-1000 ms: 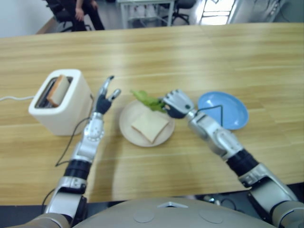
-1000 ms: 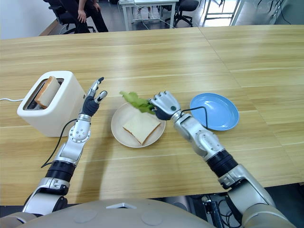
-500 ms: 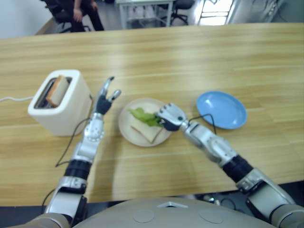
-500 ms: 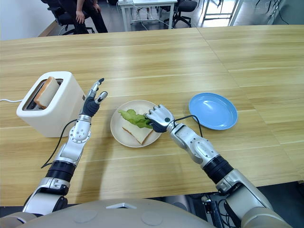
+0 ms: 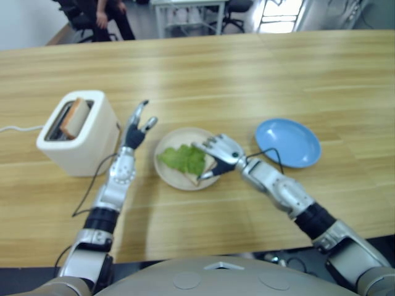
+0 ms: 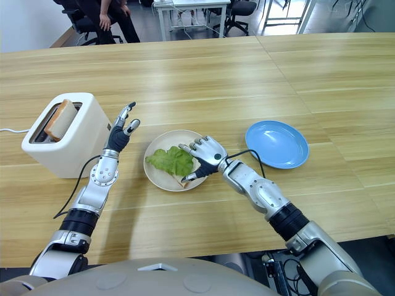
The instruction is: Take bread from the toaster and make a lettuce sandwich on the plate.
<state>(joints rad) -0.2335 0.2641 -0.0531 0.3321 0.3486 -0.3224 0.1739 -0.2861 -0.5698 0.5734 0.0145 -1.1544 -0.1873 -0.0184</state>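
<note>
The brown toasted bread slice [image 6: 60, 119] is standing in the white boxy toaster [image 6: 71, 147], nine o'clock of our nearer left hand [image 6: 121, 131] — spread wide, empty. Our right hand [image 6: 207, 154] is hovering splayed, three o'clock of the green lettuce leaf [image 6: 170, 160] on the round beige plate [image 6: 158, 177].

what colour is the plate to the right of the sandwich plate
The empty plate is light blue; it shows best in the right eye view.

Big light wooden table [image 6: 247, 68] with a seam running near-to-far on the right side. A round blue plate [image 6: 276, 143] sits on it right of centre. Way at the far end there's a white desk [image 6: 185, 6] and a black office chair [image 6: 237, 7] on the floor.
</note>
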